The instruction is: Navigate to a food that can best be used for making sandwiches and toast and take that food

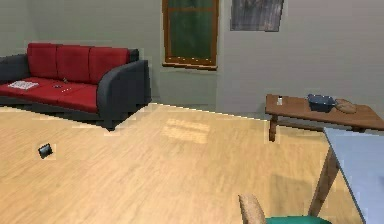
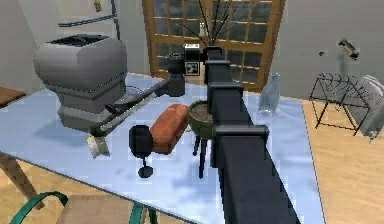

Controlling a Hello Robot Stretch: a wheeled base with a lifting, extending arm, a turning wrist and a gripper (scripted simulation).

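Note:
A reddish-brown loaf of bread [image 2: 170, 128] lies on the pale blue table [image 2: 295, 150] in the arm side view, just left of the dark arm bar [image 2: 235, 130]. From the arm's far end the gripper's dark body slants down to the left. The gripper [image 2: 101, 131] ends beside the base of a big grey toaster [image 2: 80, 78], above and left of the loaf. A small pale object [image 2: 97, 146] sits on the table right under the fingers, so I cannot tell whether the gripper holds anything.
A dark goblet [image 2: 143, 152], a dark bowl [image 2: 203, 115] and a clear bottle [image 2: 268, 95] share the table, with a wire rack [image 2: 338, 100] off to its right. A chair [image 2: 95, 210] stands at its near edge. Ahead are a red sofa [image 1: 75, 70], a wooden side table [image 1: 320, 112] and open wood floor [image 1: 170, 150].

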